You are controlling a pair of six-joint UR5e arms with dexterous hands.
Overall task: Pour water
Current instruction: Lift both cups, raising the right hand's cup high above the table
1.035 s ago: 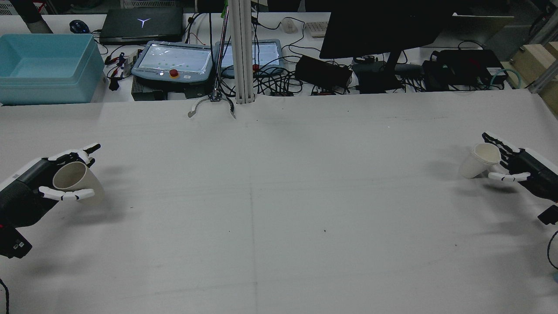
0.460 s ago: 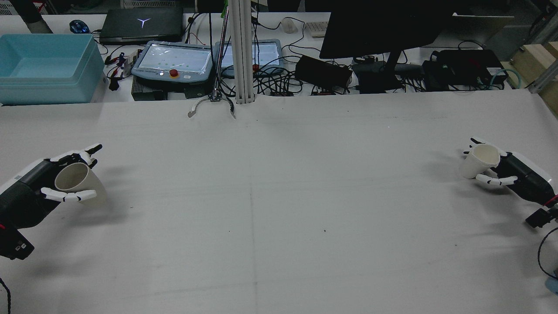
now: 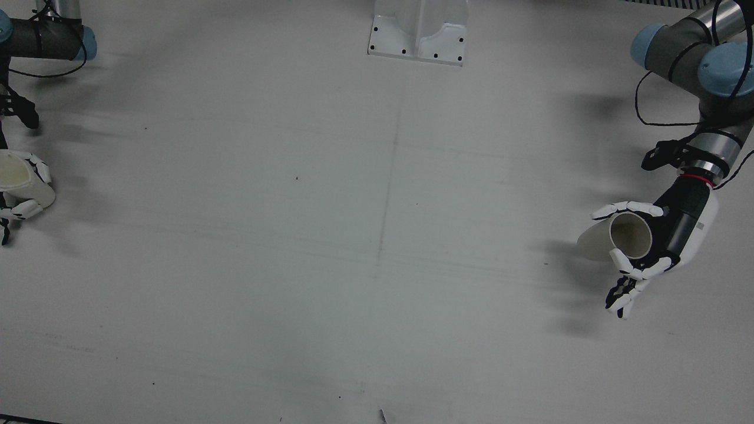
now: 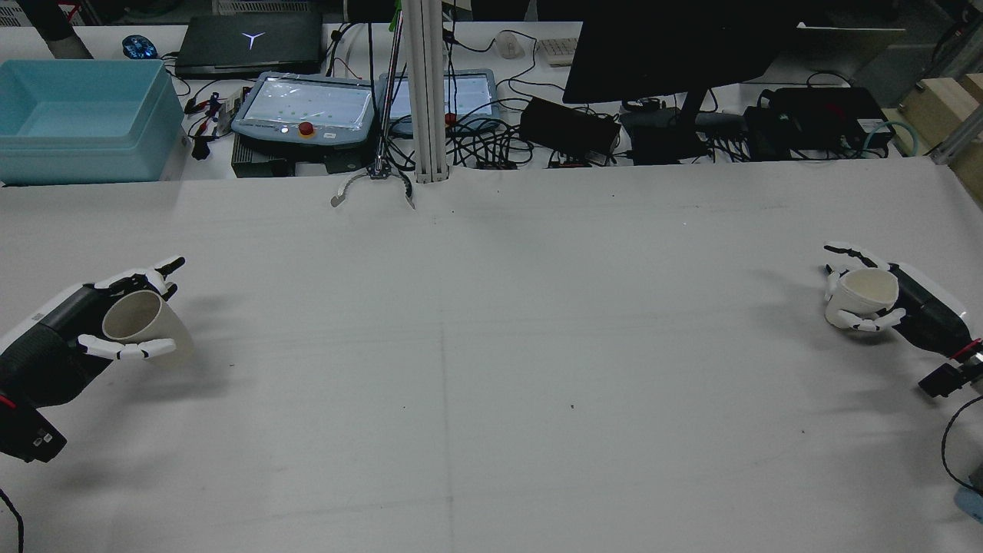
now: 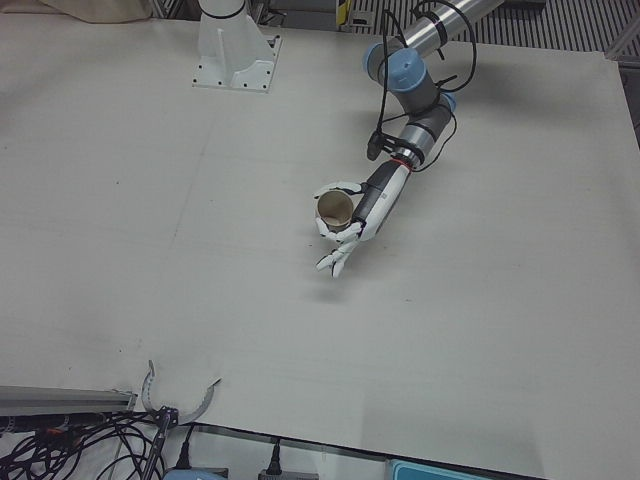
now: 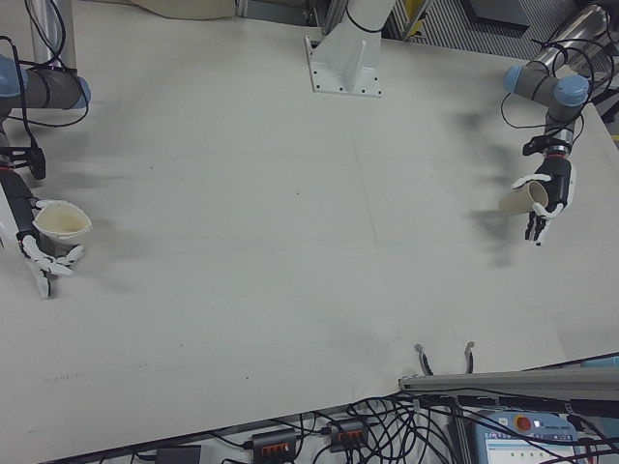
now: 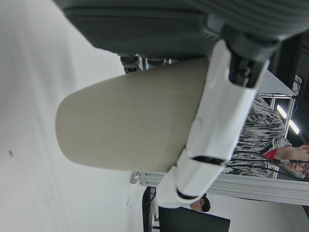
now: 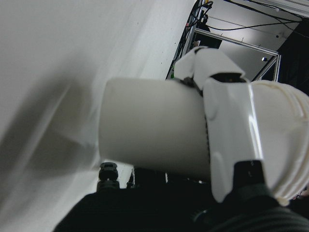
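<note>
Bare counter (image 4: 491, 369) spreads wide between the two hands, each near its own side edge. Since a second ago, the right hand (image 4: 883, 299) has wrapped its fingers (image 4: 860, 324) round the white cup (image 4: 860, 296). The left hand (image 4: 100, 330) has its fingers (image 4: 123, 349) clamped on the roughly upright beige cup (image 4: 146, 326). Clutter lies beyond the far edge.

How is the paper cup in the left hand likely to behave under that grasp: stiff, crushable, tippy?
The paper cup looks thin-walled, so probably light and crushable if the left hand squeezes hard. It is roughly upright, mouth open, so contents could spill if it tips. Its tapered round body would likely roll if dropped.
</note>
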